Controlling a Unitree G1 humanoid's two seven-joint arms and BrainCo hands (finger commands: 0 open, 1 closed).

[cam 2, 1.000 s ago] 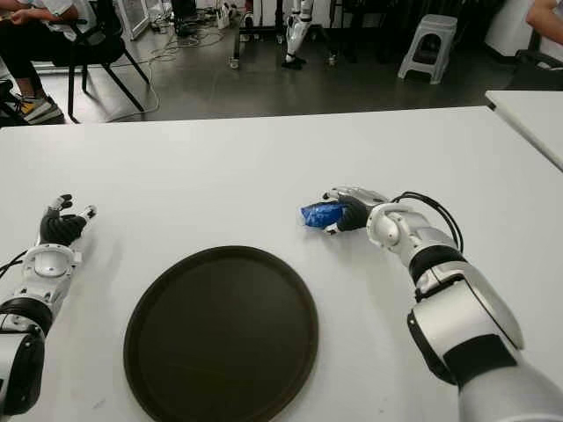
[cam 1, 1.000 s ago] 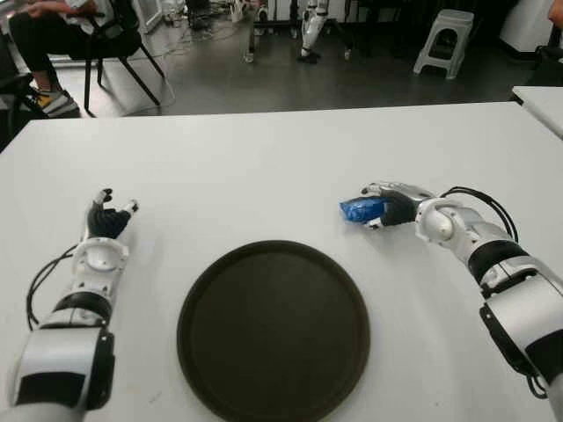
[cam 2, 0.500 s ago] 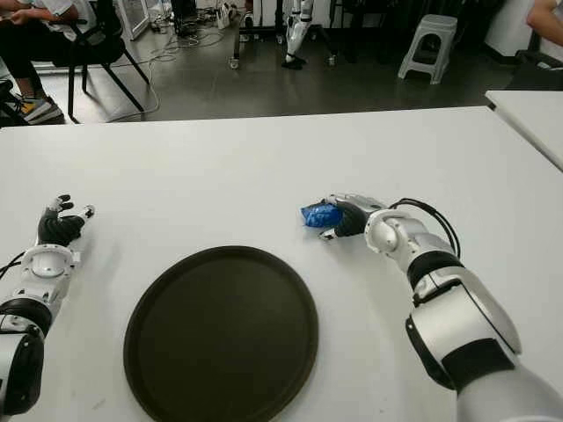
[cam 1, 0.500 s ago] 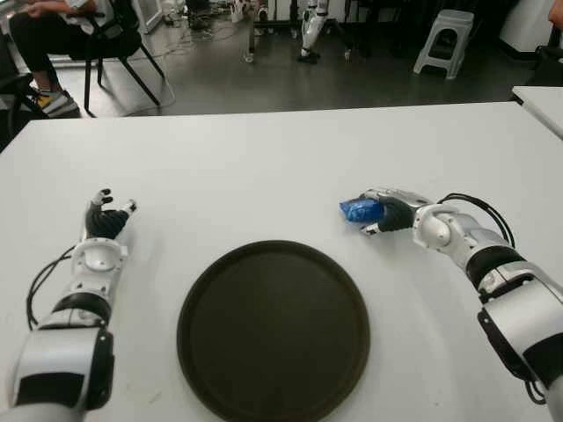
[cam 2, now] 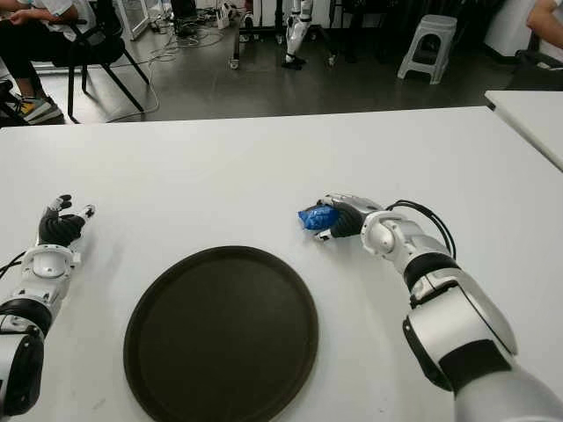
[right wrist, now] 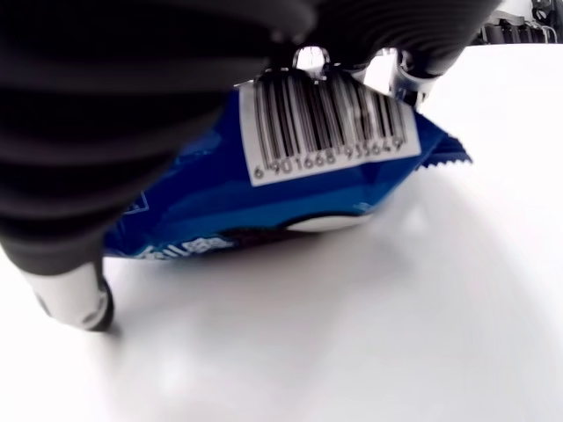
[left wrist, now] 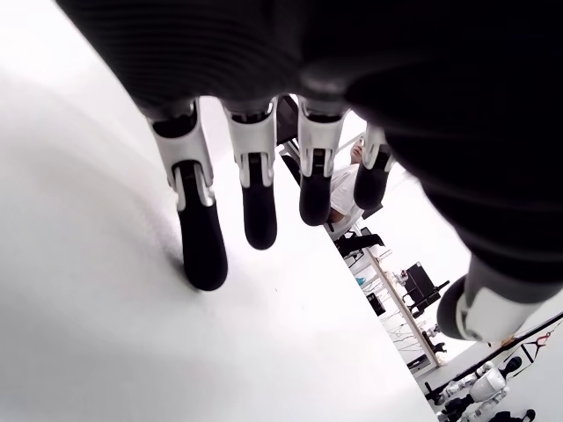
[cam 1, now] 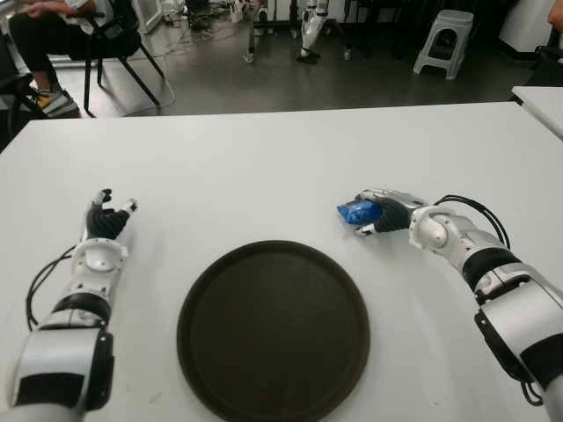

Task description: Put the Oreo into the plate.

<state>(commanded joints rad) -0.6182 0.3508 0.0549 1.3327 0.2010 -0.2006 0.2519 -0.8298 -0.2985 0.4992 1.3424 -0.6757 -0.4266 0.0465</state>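
We see the right hand [cam 1: 384,214] at about 2 o'clock from the plate [cam 1: 274,329], fingers curled around the blue Oreo [cam 1: 360,211] packet. In the right wrist view the Oreo sits pinned under the fingers, barcode up, low over the white counter [cam 1: 264,167]; we cannot tell if it touches the counter. The Oreo is outside the plate, near its far right rim. The left hand [cam 1: 109,220] shows at 10 o'clock from the plate, well apart from it, fingers [left wrist: 201,237] relaxed and spread, holding nothing.
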